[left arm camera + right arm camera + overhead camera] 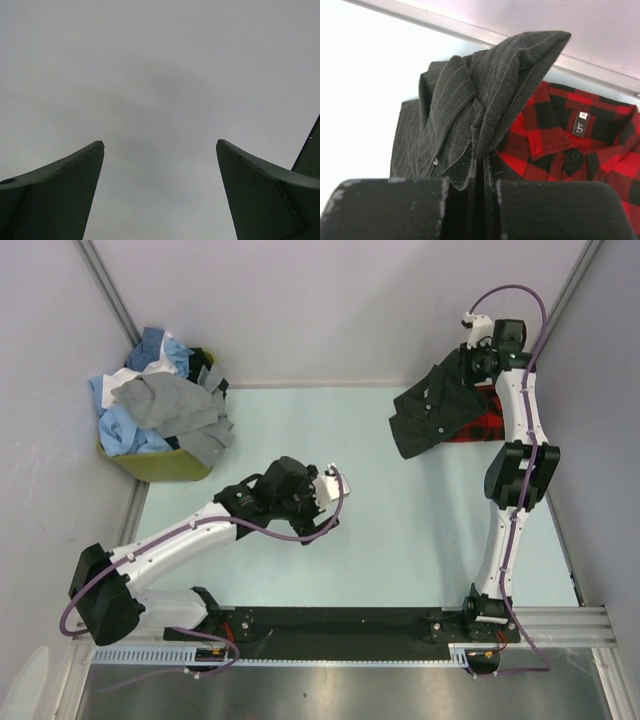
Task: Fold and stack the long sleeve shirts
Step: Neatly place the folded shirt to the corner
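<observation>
Right jaws clamped on fold of charcoal pinstripe shirt (pixel 460 100), partly over plaid shirt (pixel 550 137); left jaws spread, empty. Cloth judged light, limp; best gripped at shoulders.

Most of the plaid shirt (pixel 488 427) behind the charcoal shirt (pixel 432 412)

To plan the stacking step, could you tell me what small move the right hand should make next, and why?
Probably lower and open: the right hand pinches a raised fold of the charcoal pinstripe shirt, which partly overlaps the red plaid shirt.
</observation>
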{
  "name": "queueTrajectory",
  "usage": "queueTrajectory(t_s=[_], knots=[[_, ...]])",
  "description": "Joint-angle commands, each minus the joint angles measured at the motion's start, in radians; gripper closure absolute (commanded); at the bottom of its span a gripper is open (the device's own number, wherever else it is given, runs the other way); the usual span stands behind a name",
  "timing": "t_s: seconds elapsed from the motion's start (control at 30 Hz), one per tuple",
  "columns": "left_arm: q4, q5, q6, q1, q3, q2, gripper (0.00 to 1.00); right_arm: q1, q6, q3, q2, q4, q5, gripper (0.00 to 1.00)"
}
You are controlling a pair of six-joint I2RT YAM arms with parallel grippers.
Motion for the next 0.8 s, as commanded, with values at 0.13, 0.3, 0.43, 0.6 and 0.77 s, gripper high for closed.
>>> queueTrajectory(t_s=[0.13, 0.3, 0.43, 0.6, 0.77], knots=[[0.055, -0.009, 0.009, 0.01, -0.047, -0.061, 0.01, 0.002, -0.036, 0.029, -0.136, -0.003, 0.059, 1.0], [0.054, -0.009, 0.012, 0.009, -0.066, -0.07, 0.01, -0.001, -0.029, 0.035, -0.159, 0.015, 0.068, 1.0], [0.055, -0.015, 0.016, 0.01, -0.076, -0.076, 0.01, -0.003, -0.03, 0.042, -0.169, 0.015, 0.069, 1.0], [0.059, -0.018, 0.021, 0.01, -0.092, -0.081, 0.0, -0.003, -0.036, 0.049, -0.191, 0.008, 0.062, 1.0], [0.059, -0.019, 0.022, 0.01, -0.099, -0.076, 0.0, -0.01, -0.035, 0.057, -0.207, 0.012, 0.065, 1.0]])
